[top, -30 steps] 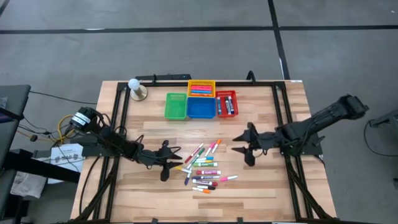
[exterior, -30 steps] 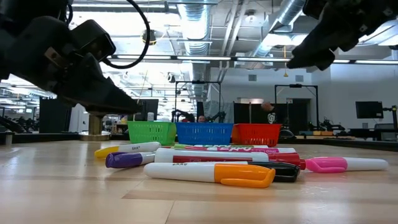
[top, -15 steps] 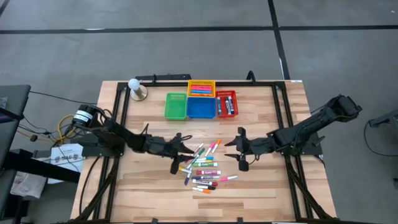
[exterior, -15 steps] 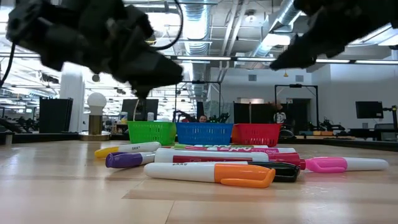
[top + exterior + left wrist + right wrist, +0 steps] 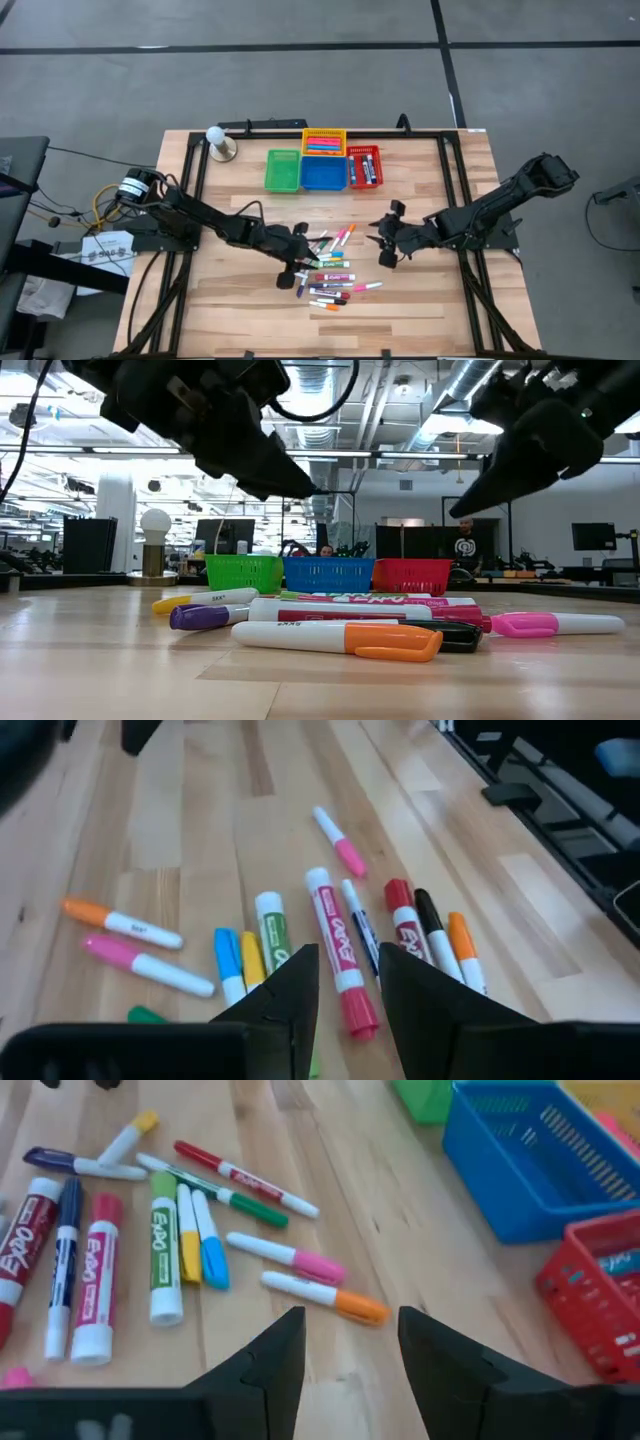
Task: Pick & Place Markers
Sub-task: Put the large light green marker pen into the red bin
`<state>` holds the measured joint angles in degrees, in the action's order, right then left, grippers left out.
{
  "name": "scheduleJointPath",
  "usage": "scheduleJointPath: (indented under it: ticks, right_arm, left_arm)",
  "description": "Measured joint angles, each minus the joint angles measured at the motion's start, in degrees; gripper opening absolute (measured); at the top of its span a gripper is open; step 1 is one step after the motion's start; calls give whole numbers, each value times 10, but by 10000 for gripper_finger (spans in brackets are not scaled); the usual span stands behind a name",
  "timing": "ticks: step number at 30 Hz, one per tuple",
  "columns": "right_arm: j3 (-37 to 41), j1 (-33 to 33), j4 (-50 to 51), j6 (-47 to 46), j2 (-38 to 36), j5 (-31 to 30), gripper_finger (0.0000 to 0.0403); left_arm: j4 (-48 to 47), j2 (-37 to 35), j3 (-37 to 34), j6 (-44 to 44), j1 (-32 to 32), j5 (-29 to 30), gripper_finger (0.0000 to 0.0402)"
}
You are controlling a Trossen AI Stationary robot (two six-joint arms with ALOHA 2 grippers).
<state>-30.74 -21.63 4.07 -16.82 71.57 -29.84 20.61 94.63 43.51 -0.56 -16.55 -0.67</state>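
1. We saw the markers [image 5: 327, 270] lying loose in a cluster on the wooden table [image 5: 430, 310], in front of the baskets and between the two arms.
2. The left gripper [image 5: 303, 262] hung over the left edge of that cluster, its arm reaching in from the table's left side.
3. In the left wrist view its two dark fingers [image 5: 285, 995] stood parted with nothing between them, above a red-capped marker [image 5: 338, 952] and its neighbours.
4. The right gripper [image 5: 384, 244] hovered just beside the right edge of the cluster, clear of the markers.
5. In the right wrist view its fingers [image 5: 270, 1360] were apart and empty, with an orange-capped marker [image 5: 325, 1297] and a pink-capped marker [image 5: 285, 1257] on the wood beyond them.
6. From table height we saw both grippers raised off the surface, and the nearest marker, white with an orange cap [image 5: 340, 639], lay flat on the wood.
7. At the back of the table stood the green basket [image 5: 283, 170], the blue basket [image 5: 323, 172] and the red basket [image 5: 364, 166] in a row, with the yellow basket [image 5: 324, 141] behind the blue one.
8. Some markers already lay in the yellow and red baskets.
9. A small lamp with a round white bulb [image 5: 218, 143] stood to the left of the green basket.
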Motion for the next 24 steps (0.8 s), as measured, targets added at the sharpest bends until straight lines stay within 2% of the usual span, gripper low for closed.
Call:
scheduleJointPath:
  ticks: [6, 11, 15, 20, 24]
  right_arm:
    - [0, 0, 7, -7, 0, 25, 138]
    - [0, 0, 17, -7, 0, 27, 134]
    - [0, -1, 31, -7, 0, 28, 133]
    - [0, 0, 38, -8, 0, 29, 133]
    - [0, -1, 38, -8, 0, 29, 132]
  left_arm:
    - [-7, 0, -1, 3, 0, 14, 108]
    - [1, 1, -1, 21, 0, 53, 108]
    - [51, 24, -1, 48, 0, 79, 108]
    - [128, 82, 0, 80, 0, 64, 108]
    - [160, 102, 1, 80, 5, 64, 108]
